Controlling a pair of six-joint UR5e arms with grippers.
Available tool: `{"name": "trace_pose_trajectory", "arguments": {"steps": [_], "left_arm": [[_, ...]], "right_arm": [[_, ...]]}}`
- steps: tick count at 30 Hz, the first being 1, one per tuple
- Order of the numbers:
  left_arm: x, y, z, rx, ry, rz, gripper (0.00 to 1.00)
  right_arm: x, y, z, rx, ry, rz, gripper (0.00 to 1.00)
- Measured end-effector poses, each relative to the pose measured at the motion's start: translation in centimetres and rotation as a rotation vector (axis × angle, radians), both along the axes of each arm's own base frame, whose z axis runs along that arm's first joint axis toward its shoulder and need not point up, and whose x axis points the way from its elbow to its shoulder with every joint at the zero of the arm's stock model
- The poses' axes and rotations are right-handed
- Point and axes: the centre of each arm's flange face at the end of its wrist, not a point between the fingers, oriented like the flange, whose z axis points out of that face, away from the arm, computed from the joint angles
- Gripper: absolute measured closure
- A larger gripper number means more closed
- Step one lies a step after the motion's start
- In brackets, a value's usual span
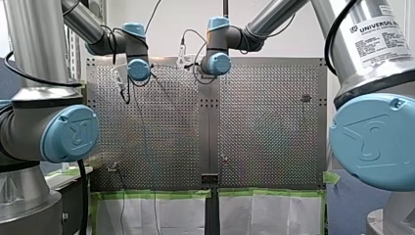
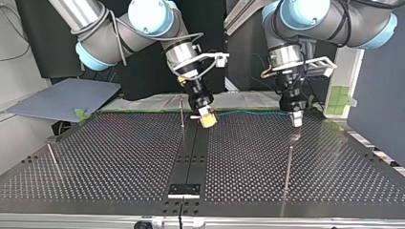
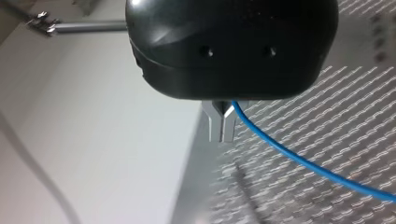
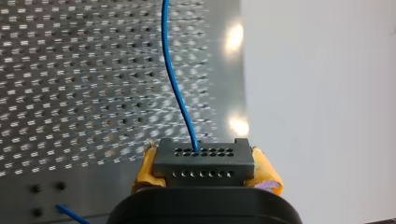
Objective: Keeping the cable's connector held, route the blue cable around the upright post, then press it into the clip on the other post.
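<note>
Blue cable (image 2: 253, 113) strung in a near-straight line between two robot arms, above the arms' side of the perforated desk (image 2: 119, 157) in the top view. My right claw (image 2: 207, 118) holds one end, its yellow pads (image 4: 145, 164) clamped on the dark connector (image 4: 205, 161). My left claw (image 3: 223, 125) has its metal fingers (image 3: 215, 126) pinched on the cable further along. The connector hold is in place, but routing looks not yet begun: the line appears to wrap neither the thin upright post (image 2: 182, 109) just beside my right claw nor the second post (image 2: 288, 164) nearer the camera, and pressing it into the clip is left to do
</note>
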Motion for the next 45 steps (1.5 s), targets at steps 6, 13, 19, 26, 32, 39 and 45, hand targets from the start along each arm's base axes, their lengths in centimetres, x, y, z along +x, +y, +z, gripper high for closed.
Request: {"name": "trace_pose_trajectory", "arguments": {"steps": [6,13,19,26,32,39,45], "left_arm": [[-0.7,1.0,4.4,-0.017,-0.059,-0.004,1.00],[0.2,1.1,7.9,-0.039,-0.120,-0.045,1.00],[2.4,1.1,9.2,-0.036,-0.136,-0.057,1.00],[3.6,1.9,11.3,-0.042,-0.176,-0.037,1.00],[5.4,2.7,11.3,-0.033,-0.174,-0.034,1.00],[8.9,3.8,11.6,-0.019,-0.175,-0.034,1.00],[11.4,6.1,11.7,-0.006,-0.180,-0.030,1.00]], "right_arm": [[0.3,-1.1,2.7,-0.026,-0.041,0.006,1.00],[0.6,-2.3,5.5,-0.054,-0.090,0.031,1.00],[1.3,-3.6,6.2,-0.056,-0.113,0.053,1.00],[3.4,-5.1,5.1,-0.039,-0.110,0.091,1.00],[4.7,-6.2,4.7,-0.036,-0.118,0.110,1.00],[6.1,-7.8,3.6,-0.034,-0.119,0.112,1.00],[6.9,-8.9,2.0,-0.024,-0.109,0.109,1.00]]}}
